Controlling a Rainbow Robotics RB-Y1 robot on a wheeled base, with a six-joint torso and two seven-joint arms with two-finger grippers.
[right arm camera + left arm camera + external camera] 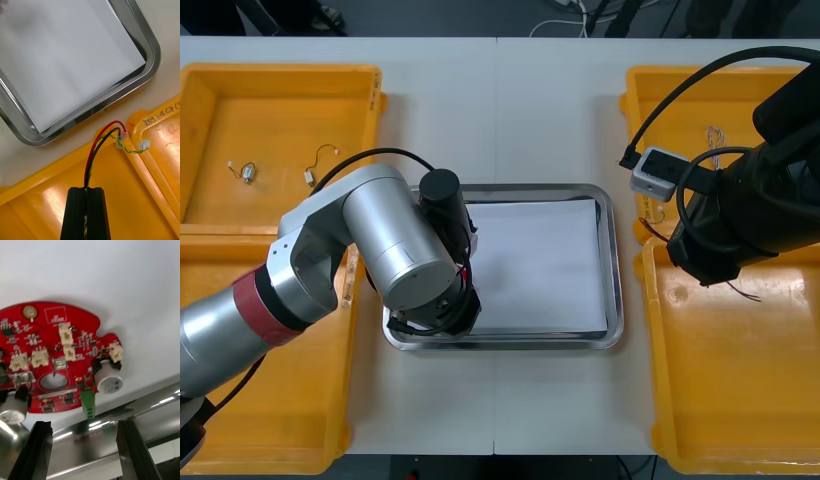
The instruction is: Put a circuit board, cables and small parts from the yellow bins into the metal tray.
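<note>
**Cables clamped, tray lies left**

Right gripper is closed tight on the red and black cables above the near right yellow bin, and the metal tray sits to its left. Left gripper gapes wide and empty, with the circuit board lying in the tray just beyond its fingers.

Light table, a seam running down its middle; dark floor beyond its far edge.
</note>
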